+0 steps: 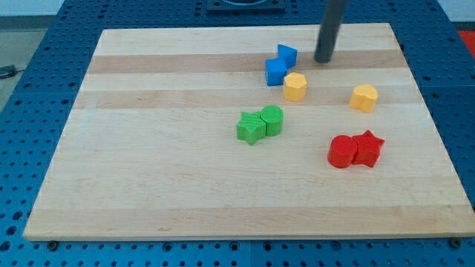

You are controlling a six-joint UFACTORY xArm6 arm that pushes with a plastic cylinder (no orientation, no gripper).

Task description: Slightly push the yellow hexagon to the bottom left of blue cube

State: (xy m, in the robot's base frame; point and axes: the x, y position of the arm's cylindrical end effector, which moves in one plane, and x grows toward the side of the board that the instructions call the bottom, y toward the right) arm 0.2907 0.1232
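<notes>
Smooth yellow hexagon point(295, 87) touching blue cube point(276, 72) on pale wood board point(148, 148), my tip point(323, 61) near, no hand

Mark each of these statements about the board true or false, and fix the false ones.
1. My tip touches the yellow hexagon. False: it stands apart, toward the view's upper right of it.
2. The yellow hexagon sits against the lower right of the blue cube. True.
3. Two green blocks sit side by side near the board's middle. True.
4. The red blocks lie at the view's top left. False: they lie at the view's lower right.
5. A second yellow block lies to the view's right of the hexagon. True.
</notes>
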